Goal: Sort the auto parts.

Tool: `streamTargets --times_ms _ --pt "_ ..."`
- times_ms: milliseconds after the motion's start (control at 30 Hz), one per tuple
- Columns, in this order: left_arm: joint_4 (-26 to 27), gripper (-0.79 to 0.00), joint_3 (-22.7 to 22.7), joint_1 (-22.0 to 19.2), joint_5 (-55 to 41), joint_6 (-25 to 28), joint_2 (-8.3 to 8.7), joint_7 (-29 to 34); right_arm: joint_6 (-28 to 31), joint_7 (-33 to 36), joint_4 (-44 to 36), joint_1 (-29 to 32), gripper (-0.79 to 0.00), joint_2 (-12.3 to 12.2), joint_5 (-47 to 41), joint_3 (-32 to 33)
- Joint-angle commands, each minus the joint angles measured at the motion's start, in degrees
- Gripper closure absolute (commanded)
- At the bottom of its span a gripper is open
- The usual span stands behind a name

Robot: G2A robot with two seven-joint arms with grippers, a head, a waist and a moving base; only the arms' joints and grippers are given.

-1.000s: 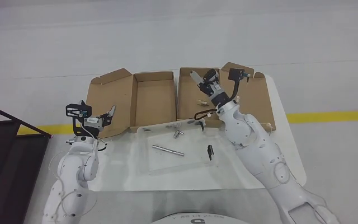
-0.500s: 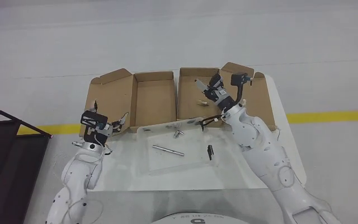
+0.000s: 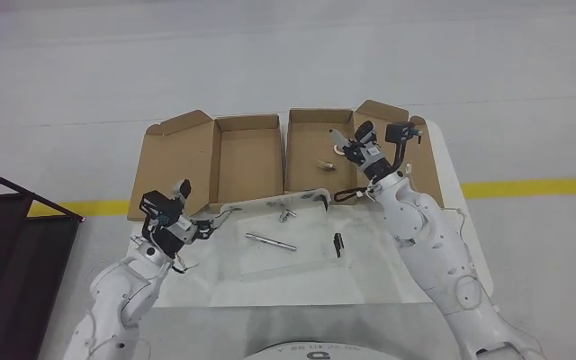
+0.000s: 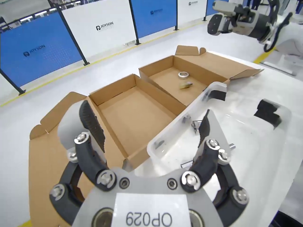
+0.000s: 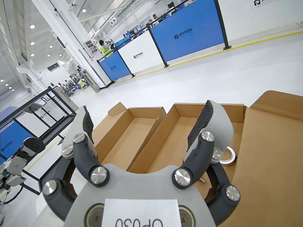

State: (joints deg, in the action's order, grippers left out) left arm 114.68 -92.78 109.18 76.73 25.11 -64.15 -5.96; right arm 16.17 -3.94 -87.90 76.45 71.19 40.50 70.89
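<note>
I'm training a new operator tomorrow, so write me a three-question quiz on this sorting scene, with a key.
1. True or false: the left cardboard box is empty.
2. Short answer: how many parts lie in the right cardboard box?
3. Multiple choice: the metal rod lies
A) in the clear tray
B) in the right cardboard box
C) in the left cardboard box

Key
1. True.
2. Two: a metal ring and a brass-coloured part.
3. A.
</note>
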Motion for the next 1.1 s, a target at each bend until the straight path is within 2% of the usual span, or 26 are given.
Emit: streamTargets --times_ms 0,33,133,233,267,433,567,600,667,733,933,1067 --pt "2.4 -0.785 2.8 1.2 19.6 -2.3 0.19 -1.0 0.0 0.0 0.0 0.0 -0.785 0.0 0.0 0.0" --pt "2.4 -0.785 5.3 1.5 20.0 -0.6 0.14 -1.7 0.0 0.0 0.0 0.0 -0.785 0.0 0.0 0.0" --pt "2.0 -0.785 8.9 -0.2 22.5 1.9 0.14 0.3 0.0 0.0 0.0 0.0 -0.785 0.0 0.0 0.0" --pt "0.4 -0.785 13.1 -2.9 21.7 7.2 0.02 5.5 0.0 0.0 0.0 0.0 -0.785 0.0 0.0 0.0" --pt "-0.6 -0.785 14.6 -4.6 20.6 9.3 -0.08 9.1 0.0 0.0 0.0 0.0 -0.785 0.0 0.0 0.0" --pt "-3.3 -0.785 19.0 -10.8 17.4 11.1 -0.7 18.5 0.0 0.0 0.0 0.0 -0.785 0.0 0.0 0.0" --pt "-3.6 -0.785 21.4 -13.2 17.2 12.4 -0.87 23.5 0.0 0.0 0.0 0.0 -0.785 0.0 0.0 0.0" --pt "-3.7 -0.723 22.0 -13.7 17.3 12.6 -0.9 24.9 0.0 0.0 0.0 0.0 -0.785 0.0 0.0 0.0" --pt "-5.2 -0.48 23.3 -14.9 17.4 13.7 -0.98 28.4 0.0 0.0 0.0 0.0 -0.785 0.0 0.0 0.0" --pt "-7.1 -0.36 24.5 -16.5 16.8 14.0 -1.17 31.3 0.0 0.0 0.0 0.0 -0.785 0.0 0.0 0.0" --pt "-10.3 -0.231 26.2 -20.3 11.6 11.2 -1.84 36.3 0.0 0.0 0.0 0.0 -0.785 0.0 0.0 0.0" --pt "-11.6 -0.243 28.0 -22.0 12.3 11.7 -1.97 40.7 0.0 0.0 0.0 0.0 -0.785 0.0 0.0 0.0"
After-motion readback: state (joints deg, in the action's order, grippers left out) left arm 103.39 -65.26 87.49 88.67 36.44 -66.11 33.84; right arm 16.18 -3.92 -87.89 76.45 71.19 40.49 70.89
